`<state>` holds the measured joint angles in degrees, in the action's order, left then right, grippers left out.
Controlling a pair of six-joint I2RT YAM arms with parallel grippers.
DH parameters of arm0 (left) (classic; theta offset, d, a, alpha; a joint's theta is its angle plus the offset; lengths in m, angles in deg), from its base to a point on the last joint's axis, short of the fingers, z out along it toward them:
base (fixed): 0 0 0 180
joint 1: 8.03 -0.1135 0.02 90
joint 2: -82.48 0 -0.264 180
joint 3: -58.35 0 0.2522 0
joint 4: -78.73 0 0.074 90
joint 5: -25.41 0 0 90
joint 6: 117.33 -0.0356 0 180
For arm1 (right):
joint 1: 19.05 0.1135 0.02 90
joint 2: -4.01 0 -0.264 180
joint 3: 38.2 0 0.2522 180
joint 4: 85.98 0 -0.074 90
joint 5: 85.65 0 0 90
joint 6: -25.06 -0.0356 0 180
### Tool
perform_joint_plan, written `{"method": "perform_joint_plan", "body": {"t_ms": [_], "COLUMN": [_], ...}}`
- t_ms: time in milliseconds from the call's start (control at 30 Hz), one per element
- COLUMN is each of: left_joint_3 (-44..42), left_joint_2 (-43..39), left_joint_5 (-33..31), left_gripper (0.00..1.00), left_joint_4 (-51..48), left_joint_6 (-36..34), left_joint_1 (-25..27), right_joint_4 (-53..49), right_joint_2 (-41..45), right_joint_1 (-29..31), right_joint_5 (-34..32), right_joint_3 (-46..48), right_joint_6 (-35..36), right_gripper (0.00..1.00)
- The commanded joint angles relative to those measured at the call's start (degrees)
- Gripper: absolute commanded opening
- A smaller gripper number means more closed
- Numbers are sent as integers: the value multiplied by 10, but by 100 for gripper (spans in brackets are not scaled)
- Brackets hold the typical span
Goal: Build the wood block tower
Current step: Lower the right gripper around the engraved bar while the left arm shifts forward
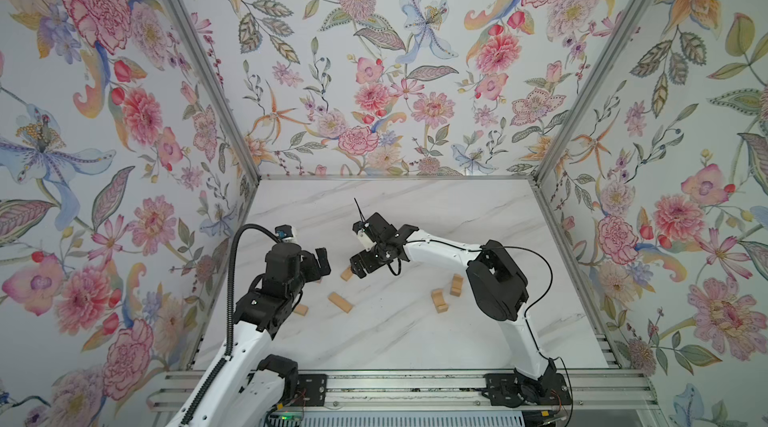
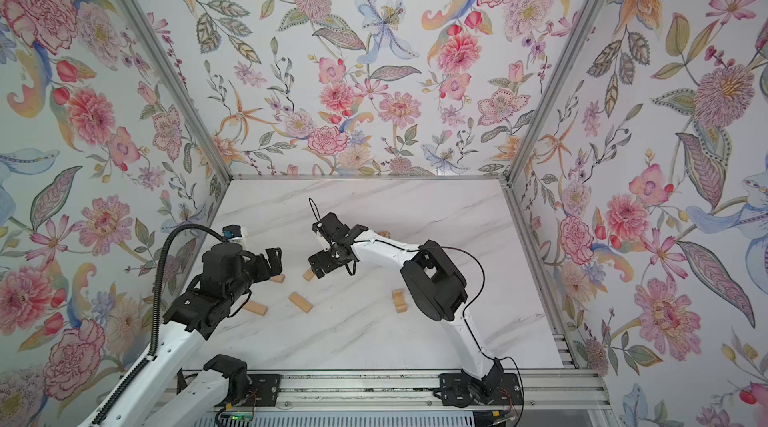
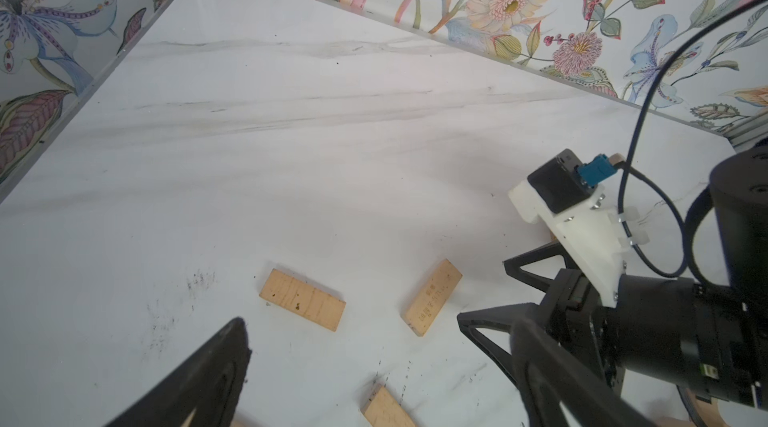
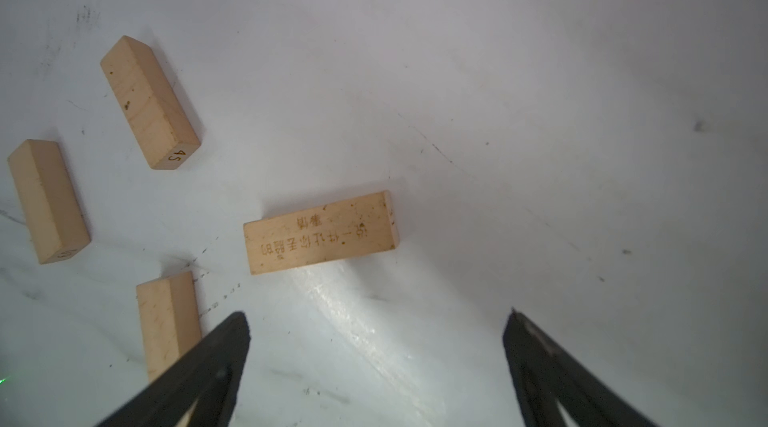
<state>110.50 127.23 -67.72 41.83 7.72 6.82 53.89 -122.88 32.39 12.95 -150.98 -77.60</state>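
Note:
Light-tan wood blocks lie singly on the white marble table (image 1: 395, 341); no tower is in view. An engraved block (image 4: 320, 231) lies flat just ahead of my right gripper (image 4: 376, 314), which is open and empty. In both top views this gripper (image 1: 357, 267) hangs over that block (image 1: 347, 274). My left gripper (image 3: 378, 327) is open too and faces the right one (image 3: 494, 296) from the left (image 1: 322, 263). A plain bar (image 3: 302, 305) lies ahead of it, and another (image 3: 386, 408) between its fingers. Further bars (image 1: 340, 302) (image 2: 254, 307) lie near the left arm.
Two notched blocks (image 1: 438, 300) (image 1: 456, 284) stand by the right arm's elbow (image 1: 496, 279). A small block (image 2: 384, 233) peeks out behind the right forearm. Floral walls with metal posts (image 1: 552, 154) enclose three sides. A metal rail (image 1: 395, 387) carries both arm bases at the front.

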Motion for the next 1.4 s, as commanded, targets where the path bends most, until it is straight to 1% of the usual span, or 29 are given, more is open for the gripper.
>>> {"method": "perform_joint_plan", "body": {"t_ms": [0,200,333,500,600,967,1367], "left_joint_3": [-17,-42,-61,-95,-106,-121,-133], "left_joint_2": [-11,-36,-47,-60,-68,-103,-113], "left_joint_5": [47,57,70,88,88,77,84], "left_gripper": [99,99,99,99,99,99,99], "left_joint_4": [8,8,18,44,51,48,52], "left_joint_6": [-10,-5,11,46,53,69,73], "left_joint_1": [-21,-42,-53,-61,-63,-65,-69], "right_joint_4": [12,11,11,11,11,11,9], "right_joint_2": [-22,-52,-66,-72,-75,-87,-93], "right_joint_1": [8,16,21,33,39,52,56], "right_joint_5": [7,-1,-18,-52,-62,-77,-85], "right_joint_3": [-27,-62,-74,-71,-67,-70,-72], "right_joint_6": [-5,-3,-4,2,3,4,9], "right_gripper": [97,98,97,94,94,93,92]}}
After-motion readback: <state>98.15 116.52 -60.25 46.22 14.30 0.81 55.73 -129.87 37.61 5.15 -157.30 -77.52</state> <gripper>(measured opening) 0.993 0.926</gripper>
